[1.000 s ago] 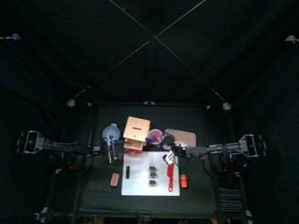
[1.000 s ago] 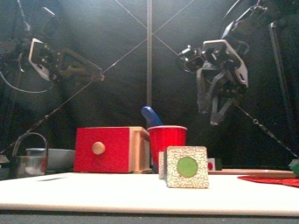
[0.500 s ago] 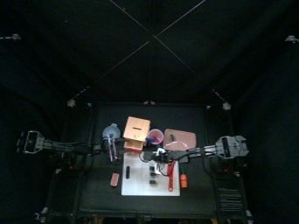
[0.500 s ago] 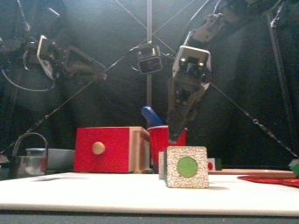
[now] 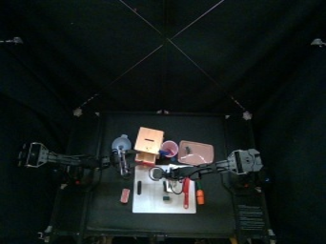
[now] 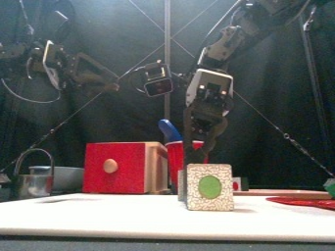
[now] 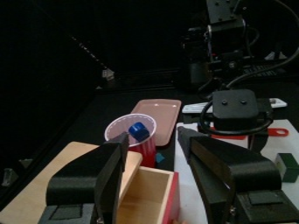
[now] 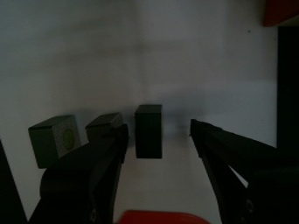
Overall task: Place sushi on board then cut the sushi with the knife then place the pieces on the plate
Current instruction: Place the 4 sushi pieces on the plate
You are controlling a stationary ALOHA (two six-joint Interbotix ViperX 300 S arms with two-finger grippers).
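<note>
While the right tool [image 8: 158, 131] hovers over the one white board [image 5: 151, 202] with its jaws spread, three dark green sushi pieces [image 8: 105, 129] stand in a row on the board just past its tips. One piece shows in the gap between the jaws, and the other two sit partly behind one jaw. From the front only one piece [image 6: 207, 186] can be seen in full, and from above the row is too small to count. One red knife [image 5: 188, 197] lies along the board's right side. One blue knife [image 6: 167, 130] stands in the single red cup [image 6: 187, 157]. One pink plate [image 5: 197, 151] lies behind the board. The left tool [image 7: 158, 144], also spread, hangs near the one wooden box [image 5: 152, 141] at the bench's [image 5: 102, 219] left.
</note>
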